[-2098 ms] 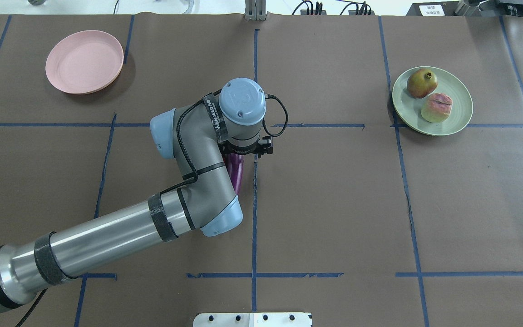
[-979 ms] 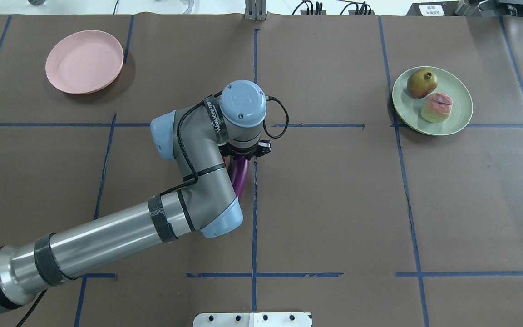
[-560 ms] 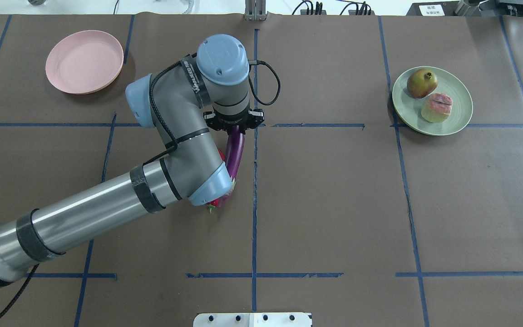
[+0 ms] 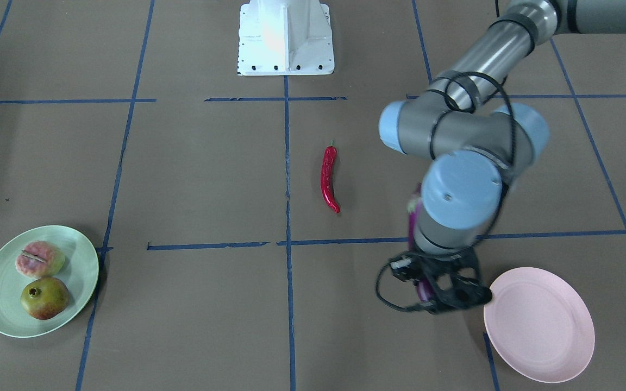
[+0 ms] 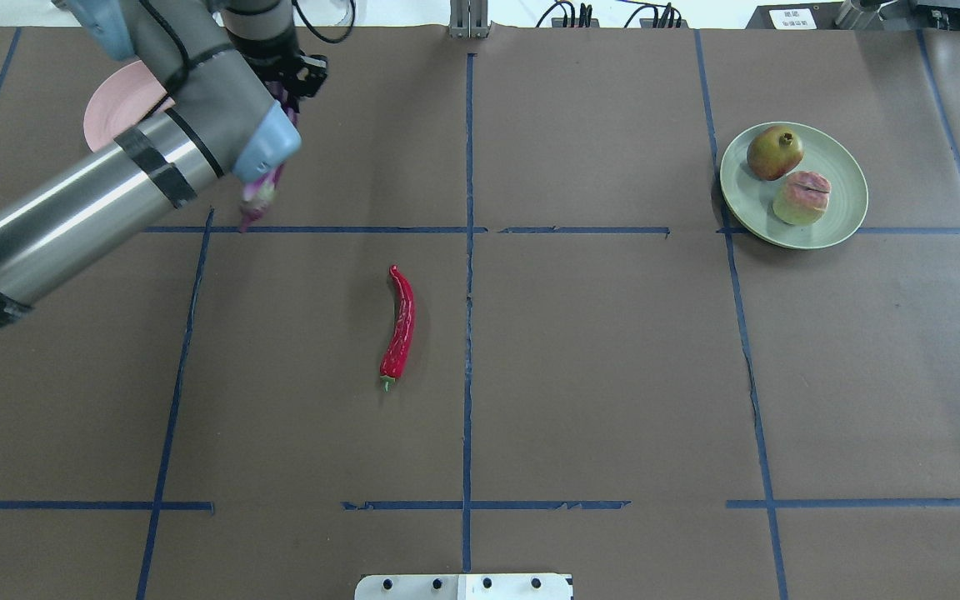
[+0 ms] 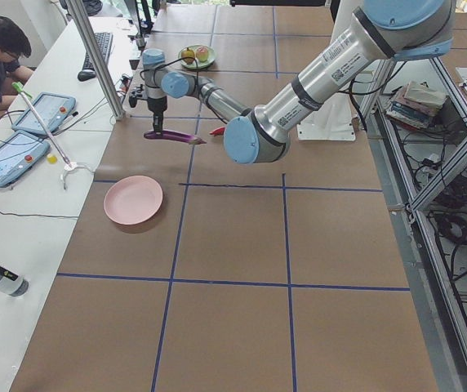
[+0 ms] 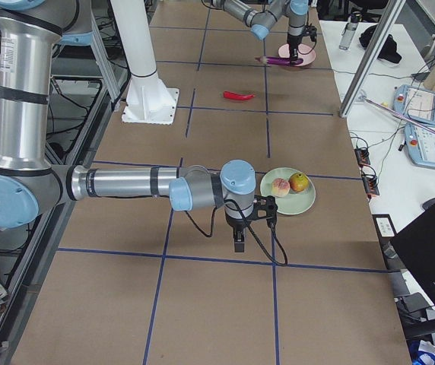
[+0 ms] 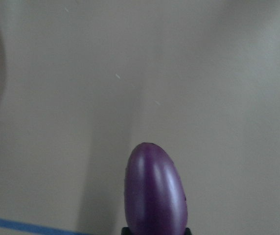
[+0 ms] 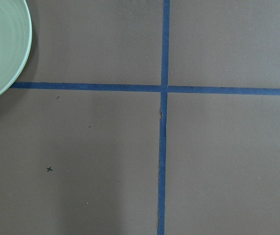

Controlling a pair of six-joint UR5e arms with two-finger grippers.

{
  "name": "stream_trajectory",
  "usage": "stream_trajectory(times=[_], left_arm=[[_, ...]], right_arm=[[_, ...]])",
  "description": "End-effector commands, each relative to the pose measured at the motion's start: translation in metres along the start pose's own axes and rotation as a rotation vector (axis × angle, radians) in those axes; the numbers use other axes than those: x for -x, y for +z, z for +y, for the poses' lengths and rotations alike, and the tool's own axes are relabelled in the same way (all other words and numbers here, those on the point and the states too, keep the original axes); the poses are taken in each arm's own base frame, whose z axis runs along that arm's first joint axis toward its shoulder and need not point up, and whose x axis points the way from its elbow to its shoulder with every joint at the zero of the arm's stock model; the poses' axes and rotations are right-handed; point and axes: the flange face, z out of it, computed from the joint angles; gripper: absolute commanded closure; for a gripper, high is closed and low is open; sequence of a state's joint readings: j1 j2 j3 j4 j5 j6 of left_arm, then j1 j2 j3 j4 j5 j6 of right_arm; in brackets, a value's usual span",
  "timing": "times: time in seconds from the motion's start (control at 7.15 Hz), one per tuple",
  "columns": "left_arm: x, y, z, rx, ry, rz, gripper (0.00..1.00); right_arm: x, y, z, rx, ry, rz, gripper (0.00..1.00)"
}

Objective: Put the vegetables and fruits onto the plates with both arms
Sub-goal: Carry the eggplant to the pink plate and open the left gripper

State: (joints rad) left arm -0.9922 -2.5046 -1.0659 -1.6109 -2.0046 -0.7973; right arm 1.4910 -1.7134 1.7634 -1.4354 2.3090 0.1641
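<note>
My left gripper [image 4: 428,293] is shut on the purple eggplant [image 4: 413,216] and holds it level above the table, just beside the pink plate [image 4: 539,323]. Overhead, the eggplant's cap end [image 5: 258,188] sticks out under the wrist and the arm hides part of the pink plate [image 5: 113,110]. The left wrist view shows the eggplant's tip [image 8: 154,191]. The red chili pepper [image 5: 399,323] lies alone mid-table. The peach [image 5: 802,197] and pomegranate [image 5: 774,152] sit on the green plate [image 5: 845,223]. My right gripper [image 7: 237,240] hangs near the green plate [image 7: 307,202]; I cannot tell its state.
The white robot base [image 4: 285,37] stands at the table's near edge. Blue tape lines cross the brown table cover. An operator and tablets sit beyond the table's far side in the exterior left view.
My left arm has lifted the eggplant from beside the chili and carried it far and left to the pink plate. The chili now lies uncovered.
</note>
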Motion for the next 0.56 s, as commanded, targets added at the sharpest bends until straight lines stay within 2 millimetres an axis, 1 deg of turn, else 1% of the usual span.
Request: stream_trajectory(times=[0.0,0.14,0.28,0.42], left_arm=[[0.102,0.050,-0.060,0.004,0.064,-0.047,1.00],[0.114,0.068,-0.065,-0.018,0.068,-0.058,1.00],[0.115,0.072,-0.066,-0.033,0.073,-0.062,1.00],[0.104,0.078,-0.061,-0.043,0.076,-0.048,0.62]], right_arm=[[0.000,0.000,0.000,0.000,0.000,-0.001,0.00],[0.002,-0.001,0.000,-0.003,-0.003,-0.003,0.00],[0.001,-0.001,0.000,-0.002,-0.002,-0.003,0.00],[0.001,0.000,0.000,0.000,-0.001,-0.003,0.00]])
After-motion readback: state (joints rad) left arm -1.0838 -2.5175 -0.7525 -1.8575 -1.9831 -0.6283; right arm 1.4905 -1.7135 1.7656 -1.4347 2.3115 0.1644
